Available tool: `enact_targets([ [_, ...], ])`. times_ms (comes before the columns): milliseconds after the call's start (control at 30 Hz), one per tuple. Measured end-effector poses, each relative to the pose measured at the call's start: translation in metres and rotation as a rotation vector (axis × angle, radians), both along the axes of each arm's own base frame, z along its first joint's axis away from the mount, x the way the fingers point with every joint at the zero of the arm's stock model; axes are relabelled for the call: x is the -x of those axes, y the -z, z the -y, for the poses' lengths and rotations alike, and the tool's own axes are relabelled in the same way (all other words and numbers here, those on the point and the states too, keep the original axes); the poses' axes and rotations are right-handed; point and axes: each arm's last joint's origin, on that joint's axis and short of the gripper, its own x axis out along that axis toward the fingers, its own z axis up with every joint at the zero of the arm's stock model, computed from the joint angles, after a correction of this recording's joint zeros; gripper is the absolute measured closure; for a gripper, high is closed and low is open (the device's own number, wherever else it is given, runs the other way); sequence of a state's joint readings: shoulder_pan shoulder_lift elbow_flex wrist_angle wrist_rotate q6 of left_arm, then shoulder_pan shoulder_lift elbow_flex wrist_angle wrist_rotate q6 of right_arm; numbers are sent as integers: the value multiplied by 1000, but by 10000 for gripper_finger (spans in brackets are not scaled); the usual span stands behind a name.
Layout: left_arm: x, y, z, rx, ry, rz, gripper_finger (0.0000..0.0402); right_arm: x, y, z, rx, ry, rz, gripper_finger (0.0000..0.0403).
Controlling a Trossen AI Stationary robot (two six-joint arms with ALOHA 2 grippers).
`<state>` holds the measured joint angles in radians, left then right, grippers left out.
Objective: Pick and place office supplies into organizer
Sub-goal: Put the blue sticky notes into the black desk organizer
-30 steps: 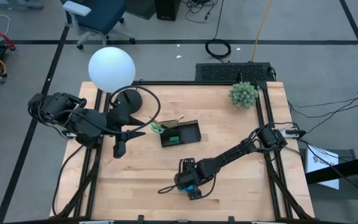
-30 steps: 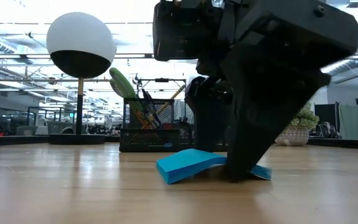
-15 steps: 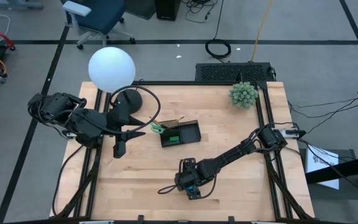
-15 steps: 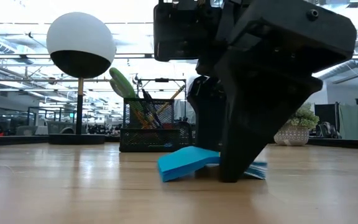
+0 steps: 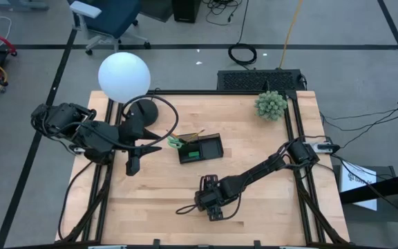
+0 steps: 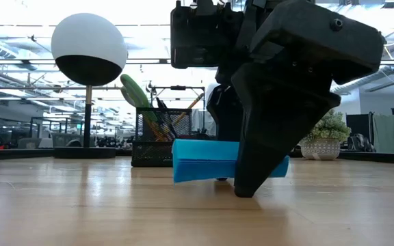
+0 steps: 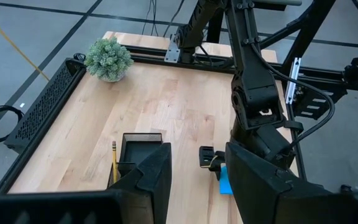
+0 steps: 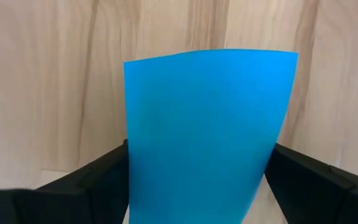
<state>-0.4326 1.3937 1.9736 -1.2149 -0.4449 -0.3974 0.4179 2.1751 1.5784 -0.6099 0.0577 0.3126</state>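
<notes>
The right pincer (image 6: 252,188) is low over the wooden bench (image 5: 254,138), near its front edge. It holds the blue square note pad (image 8: 204,130) between its two dark fingers (image 8: 316,180), one on each side. In the low view the pad (image 6: 204,160) looks just off the wood, with its free end sticking out level.

The low black tray organizer (image 5: 200,148) sits in the middle of the bench, well apart from the pad. Pencils and green-handled scissors (image 5: 176,142) already stand at its left end.

To do this step well, I think the pincer should squeeze the pad gently but firmly so it does not slip or bend. It should go straight up first, then carry the pad over to the open part of the tray, high enough to clear the wall.

The left pincer (image 7: 194,180) waits near the round black lamp base (image 5: 144,114), its fingers partly apart and holding nothing.
</notes>
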Motion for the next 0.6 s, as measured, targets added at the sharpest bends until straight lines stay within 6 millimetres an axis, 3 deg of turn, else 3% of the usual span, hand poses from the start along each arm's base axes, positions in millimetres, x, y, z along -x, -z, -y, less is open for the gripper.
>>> enact_targets([
  [600, 0, 0, 0, 0, 0, 0, 256, 2, -15, 9, 52, -24, 20, 137],
])
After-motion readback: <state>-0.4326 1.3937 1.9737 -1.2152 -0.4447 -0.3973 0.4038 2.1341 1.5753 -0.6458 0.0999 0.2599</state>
